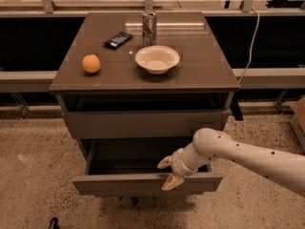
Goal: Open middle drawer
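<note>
The middle drawer [119, 183] is pulled well out of the grey-brown cabinet, and its dark inside shows. My gripper [168, 171] is at the drawer's front edge, right of centre. It is open: one finger [165, 162] reaches over the inside of the drawer and the other [171, 182] lies against the outside of the front panel, so the two straddle the top lip. My white arm [248, 159] comes in from the right. The top drawer [143, 123] above stands slightly out.
On the cabinet top [200, 70] are an orange [91, 63], a white bowl [157, 59], a metal can [149, 28] and a dark packet [117, 39]. A railing and a dark wall run behind. Speckled floor [33, 185] surrounds the cabinet; a cable [251, 37] hangs at right.
</note>
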`<state>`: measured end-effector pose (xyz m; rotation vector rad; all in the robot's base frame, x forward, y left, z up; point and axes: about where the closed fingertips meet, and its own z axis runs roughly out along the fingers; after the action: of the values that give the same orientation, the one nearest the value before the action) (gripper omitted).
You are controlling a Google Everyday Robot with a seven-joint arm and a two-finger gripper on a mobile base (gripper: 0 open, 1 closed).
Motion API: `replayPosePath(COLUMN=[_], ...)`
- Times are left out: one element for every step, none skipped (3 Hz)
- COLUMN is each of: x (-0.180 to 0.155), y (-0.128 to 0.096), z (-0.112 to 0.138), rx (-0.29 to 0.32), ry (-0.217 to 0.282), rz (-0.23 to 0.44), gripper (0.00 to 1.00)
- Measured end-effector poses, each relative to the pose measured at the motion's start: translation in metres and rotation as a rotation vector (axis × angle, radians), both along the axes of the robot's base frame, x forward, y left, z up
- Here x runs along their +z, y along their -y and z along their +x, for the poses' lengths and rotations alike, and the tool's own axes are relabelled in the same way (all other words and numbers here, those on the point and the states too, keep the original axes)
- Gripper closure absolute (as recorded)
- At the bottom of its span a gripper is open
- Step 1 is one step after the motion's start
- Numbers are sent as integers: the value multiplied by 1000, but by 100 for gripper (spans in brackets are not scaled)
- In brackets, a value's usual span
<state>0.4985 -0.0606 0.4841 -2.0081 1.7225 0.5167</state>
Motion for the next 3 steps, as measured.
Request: replayPosePath(x=[-5, -6, -4], y=[6, 12, 19], z=[14, 32, 48], rx=[-65, -107, -135], ry=[-22, -36, -42], rz=[25, 60, 81], gripper=[68, 87, 87])
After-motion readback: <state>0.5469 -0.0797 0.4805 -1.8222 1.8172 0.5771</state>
